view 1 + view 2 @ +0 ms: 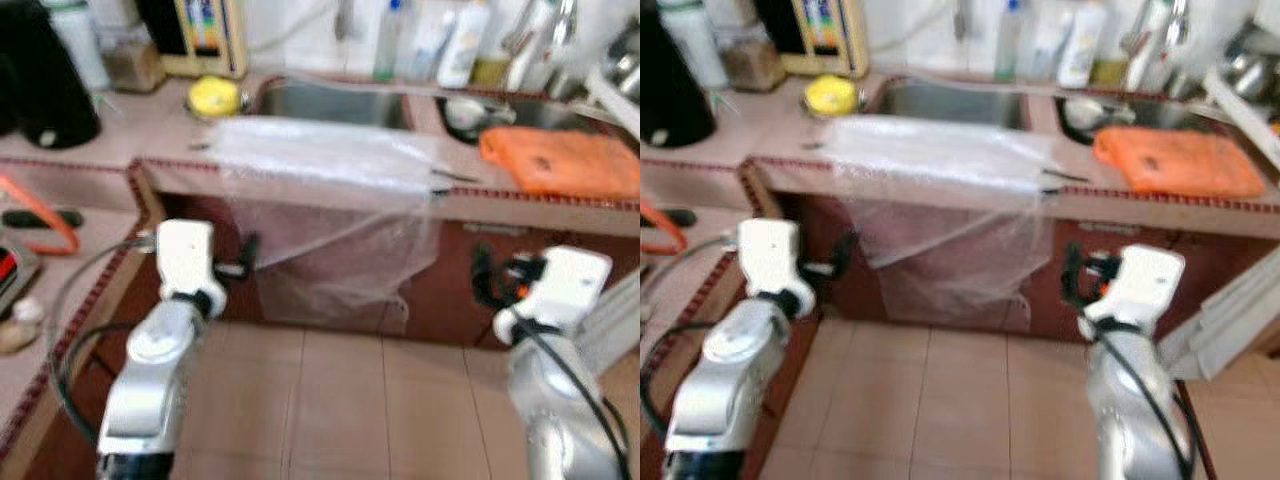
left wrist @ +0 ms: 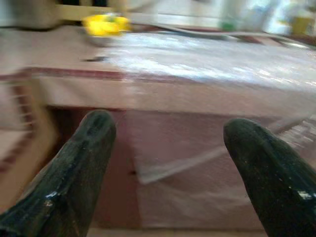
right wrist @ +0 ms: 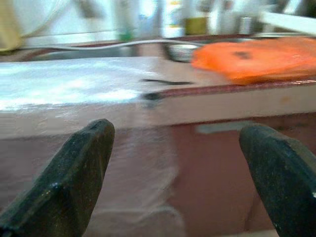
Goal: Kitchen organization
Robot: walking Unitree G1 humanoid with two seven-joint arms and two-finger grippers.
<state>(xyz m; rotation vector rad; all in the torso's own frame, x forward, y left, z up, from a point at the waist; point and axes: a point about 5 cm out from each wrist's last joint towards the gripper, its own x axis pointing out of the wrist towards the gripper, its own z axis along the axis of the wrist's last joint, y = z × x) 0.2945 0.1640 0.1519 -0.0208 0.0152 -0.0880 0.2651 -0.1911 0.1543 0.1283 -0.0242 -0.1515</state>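
Observation:
A clear plastic sheet (image 1: pixel 330 160) lies on the pink counter (image 1: pixel 160 130) in front of the sink (image 1: pixel 330 100) and hangs down over the counter's front. My left gripper (image 1: pixel 243 258) is held below the counter edge at the sheet's left side, open and empty; in the left wrist view its fingers (image 2: pixel 89 148) frame the hanging plastic (image 2: pixel 197 163). My right gripper (image 1: pixel 483 275) is open and empty to the right of the sheet, low in front of the cabinet. An orange cloth (image 1: pixel 560 160) lies on the counter at the right, also in the right wrist view (image 3: pixel 252 57).
A yellow round object (image 1: pixel 214 96) sits left of the sink. Bottles (image 1: pixel 460 40) line the back wall and a black appliance (image 1: pixel 40 80) stands at far left. A side counter (image 1: pixel 90 255) runs along my left with orange-handled tools (image 1: pixel 40 215). Tiled floor (image 1: pixel 340 410) lies below.

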